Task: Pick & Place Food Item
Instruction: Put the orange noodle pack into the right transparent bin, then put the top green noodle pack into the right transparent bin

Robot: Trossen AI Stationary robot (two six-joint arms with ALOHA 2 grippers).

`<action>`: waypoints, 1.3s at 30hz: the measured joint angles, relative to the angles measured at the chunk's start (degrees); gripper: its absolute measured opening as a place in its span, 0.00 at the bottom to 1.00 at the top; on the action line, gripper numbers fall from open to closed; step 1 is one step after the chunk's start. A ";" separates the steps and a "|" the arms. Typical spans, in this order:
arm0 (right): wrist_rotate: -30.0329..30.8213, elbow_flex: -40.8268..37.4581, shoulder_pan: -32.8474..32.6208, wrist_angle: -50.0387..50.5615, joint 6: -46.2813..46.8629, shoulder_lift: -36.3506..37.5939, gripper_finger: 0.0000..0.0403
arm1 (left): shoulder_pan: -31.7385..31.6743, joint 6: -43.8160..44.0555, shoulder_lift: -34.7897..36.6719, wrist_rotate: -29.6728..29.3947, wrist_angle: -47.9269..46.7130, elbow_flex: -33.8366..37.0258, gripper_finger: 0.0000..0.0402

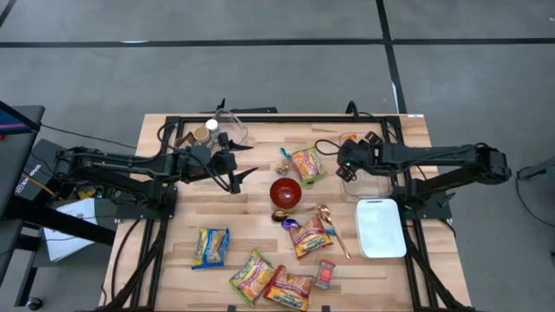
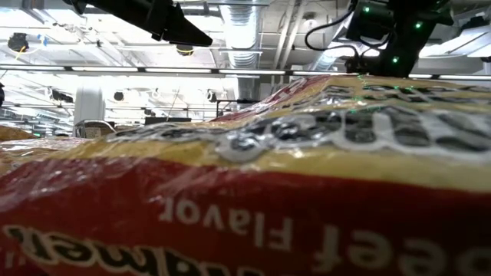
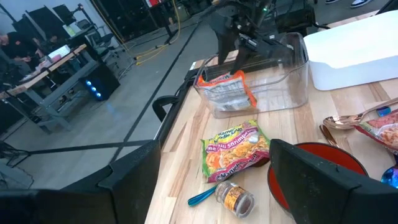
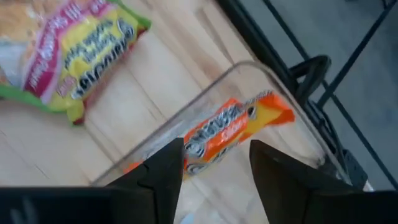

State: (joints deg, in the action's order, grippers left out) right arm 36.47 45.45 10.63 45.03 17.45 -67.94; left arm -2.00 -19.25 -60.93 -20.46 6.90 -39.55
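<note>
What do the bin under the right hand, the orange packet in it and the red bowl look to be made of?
The bin looks like clear rigid plastic: the table shows through its walls. The orange packet seems glossy printed film with a crimped end. The red bowl looks smooth and shiny, possibly lacquered plastic; hard to say. The right hand hangs open above the packet.
</note>
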 joint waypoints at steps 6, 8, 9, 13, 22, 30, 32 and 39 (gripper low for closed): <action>-0.22 -0.02 -0.71 -2.77 -2.26 2.07 0.45 | 0.00 0.00 0.00 0.01 0.00 0.00 0.74; -0.11 0.00 -1.15 -3.11 -2.31 2.76 0.45 | 0.00 0.00 0.00 0.01 0.00 0.00 0.74; 0.28 -0.01 -1.33 -3.20 -2.37 3.13 0.45 | 0.00 0.00 0.00 0.01 0.00 0.00 0.74; 4.07 -0.02 -1.34 -3.13 -1.49 4.62 0.45 | 0.00 0.00 0.00 0.02 0.00 0.00 0.74; 4.08 -0.02 -2.74 -3.73 -1.42 7.00 0.45 | 0.00 0.00 0.00 0.47 -0.10 0.00 0.74; -1.60 -0.02 -7.42 -8.13 -9.36 6.80 0.45 | 0.02 0.03 0.00 2.44 -0.04 0.00 0.74; -5.14 -0.02 -8.91 -9.75 -12.85 6.80 0.45 | 0.02 0.03 0.00 2.43 -0.04 0.00 0.74; -12.55 -1.94 -13.44 -14.60 -21.55 4.20 0.45 | 0.04 0.02 0.00 2.42 0.00 0.00 0.74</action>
State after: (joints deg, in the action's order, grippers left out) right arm 23.93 43.51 -2.81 30.43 -4.10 -63.74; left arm -1.96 -19.22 -60.93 -18.04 6.90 -39.55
